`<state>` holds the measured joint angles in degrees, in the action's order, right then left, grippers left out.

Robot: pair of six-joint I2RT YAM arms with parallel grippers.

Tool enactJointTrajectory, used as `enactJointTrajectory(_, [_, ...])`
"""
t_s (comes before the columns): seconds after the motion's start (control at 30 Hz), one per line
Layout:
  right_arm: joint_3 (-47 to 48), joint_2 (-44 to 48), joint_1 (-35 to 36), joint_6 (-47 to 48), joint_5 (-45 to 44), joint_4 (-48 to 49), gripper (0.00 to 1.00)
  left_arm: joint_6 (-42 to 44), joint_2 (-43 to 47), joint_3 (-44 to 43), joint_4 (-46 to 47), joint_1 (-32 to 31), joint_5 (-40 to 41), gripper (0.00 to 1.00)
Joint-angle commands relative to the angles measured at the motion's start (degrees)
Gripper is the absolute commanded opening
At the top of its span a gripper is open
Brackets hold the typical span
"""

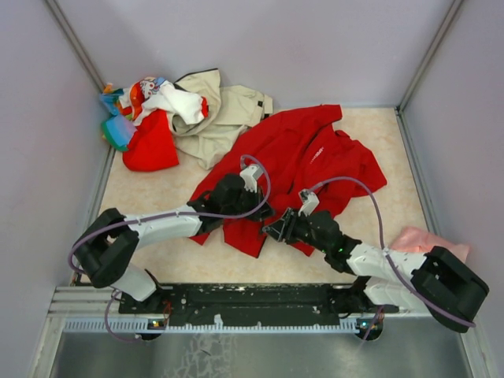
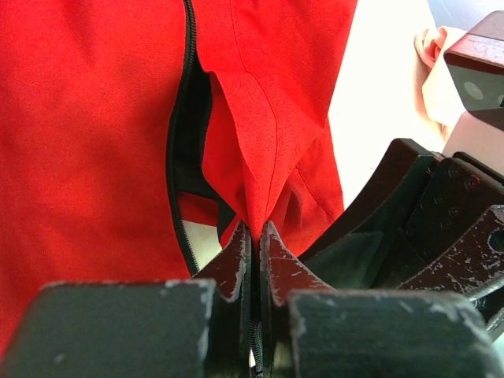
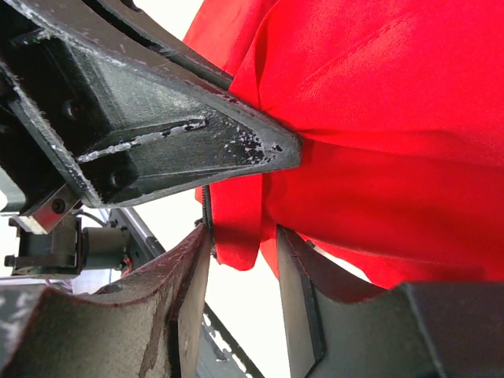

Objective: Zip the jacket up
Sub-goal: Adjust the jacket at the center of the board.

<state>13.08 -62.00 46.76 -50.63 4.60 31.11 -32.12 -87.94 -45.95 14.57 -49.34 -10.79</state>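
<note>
Logo (image 1: 317,154) on jacket (image 1: 283,146): white, apparently illegible

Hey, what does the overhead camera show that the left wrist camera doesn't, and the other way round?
Only the overhead view shows the whole spread of the bright red long-sleeved jacket, plus the beige jacket and the heap of mixed clothes in the far left corner. Only the left wrist view shows the black front zipper parting into an open gap, and the left hand pinched shut on the red fabric's bottom edge. Both show the red jacket and the right hand close beside the left.
</note>
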Motion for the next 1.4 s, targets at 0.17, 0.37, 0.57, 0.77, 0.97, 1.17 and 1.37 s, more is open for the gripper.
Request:
enactJointTrajectory(0.17, [0.11,-2.25,0.71,0.55,0.08,7.23,0.41,-0.35,2.16,0.72,2.35,-0.35,-1.41,0.00])
enactJointTrajectory(0.37, [-0.03,-2.71,0.73,0.76,0.34,8.31,0.35,-0.67,2.25,0.86,2.57,-0.59,-1.54,0.00])
enactJointTrajectory(0.57, [0.01,-3.19,0.70,0.97,1.22,9.13,0.20,-0.61,2.14,0.81,2.66,-0.80,-1.21,0.00])
enactJointTrajectory(0.77, [-0.28,-3.51,0.70,1.24,1.85,9.59,0.06,-0.84,2.15,0.79,3.14,-1.08,-1.27,0.00])
enactJointTrajectory(0.97, [-1.57,-4.06,0.70,1.24,1.70,11.94,0.00,-1.09,2.62,1.20,3.70,-1.47,-1.35,0.00])
enactJointTrajectory(1.17, [-3.69,-4.68,0.70,2.49,2.21,17.31,0.00,-0.79,3.92,2.37,3.81,-1.62,-0.57,0.12])
enactJointTrajectory(1.37, [-5.83,-2.75,0.68,5.63,1.06,20.07,0.00,-0.32,9.25,5.59,3.25,-1.51,1.67,0.37])
